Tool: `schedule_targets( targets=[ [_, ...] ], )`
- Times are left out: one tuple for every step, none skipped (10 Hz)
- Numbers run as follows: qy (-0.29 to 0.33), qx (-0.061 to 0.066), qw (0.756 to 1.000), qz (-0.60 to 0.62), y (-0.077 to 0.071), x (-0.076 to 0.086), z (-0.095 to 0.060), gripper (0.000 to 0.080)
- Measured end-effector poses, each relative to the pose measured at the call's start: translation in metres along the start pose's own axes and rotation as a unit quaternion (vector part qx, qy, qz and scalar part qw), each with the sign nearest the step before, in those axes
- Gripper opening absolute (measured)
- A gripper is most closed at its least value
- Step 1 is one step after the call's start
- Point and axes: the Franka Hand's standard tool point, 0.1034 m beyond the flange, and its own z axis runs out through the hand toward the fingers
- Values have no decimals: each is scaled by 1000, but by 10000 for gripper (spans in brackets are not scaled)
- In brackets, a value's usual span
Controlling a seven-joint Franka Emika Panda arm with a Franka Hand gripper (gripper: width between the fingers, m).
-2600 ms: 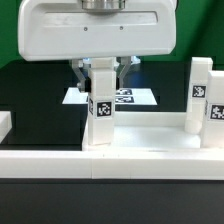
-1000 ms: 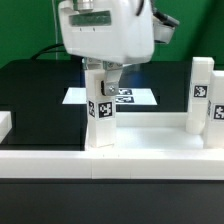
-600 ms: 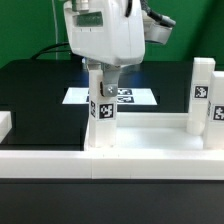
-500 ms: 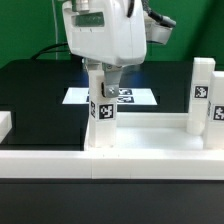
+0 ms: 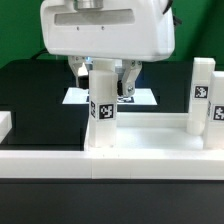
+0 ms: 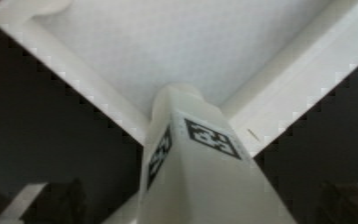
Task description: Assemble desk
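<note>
The gripper (image 5: 102,78) hangs over the near side of the desk slab (image 5: 140,148), its broad white housing filling the upper middle of the exterior view. Its fingers (image 5: 128,82) stand apart, one on each side of the top of an upright white leg (image 5: 101,108); a slim gap shows between each finger and the leg, so nothing is clamped.

That leg stands upright on the slab toward the exterior view's left, its foot at the slab's raised front edge, and it carries a black-and-white square tag (image 5: 101,110) on the face turned to the camera. A second upright leg (image 5: 200,95) stands at the exterior view's right end of the slab, well apart from the first, also tagged (a further tagged white piece shows at the picture's very edge beside it, too cropped to name).

Behind the gripper, the marker board (image 5: 145,97) lies flat on the black table (image 5: 30,90).

The wrist view looks straight down the first leg (image 6: 194,160), its tag (image 6: 211,138) visible on one face, with the slab's white floor (image 6: 176,45) and raised rims spreading beyond it. The blurred fingertips (image 6: 37,200) sit at either side, clear of the leg.
</note>
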Motion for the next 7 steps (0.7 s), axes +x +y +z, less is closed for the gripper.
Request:
schedule_targets(
  targets=[
    [3, -3, 999, -40, -1, 1, -1, 649],
    [6, -9, 995, -95, -1, 2, -2, 649],
    [7, -14, 989, -149, 0, 3, -2, 649],
    [7, -19, 978, -207, 1, 4, -1, 649],
    [8, -24, 967, -254, 1, 7, 0, 649],
    [7, -26, 957, -288, 1, 7, 0, 649],
    [7, -26, 948, -316, 1, 7, 0, 649]
  ],
)
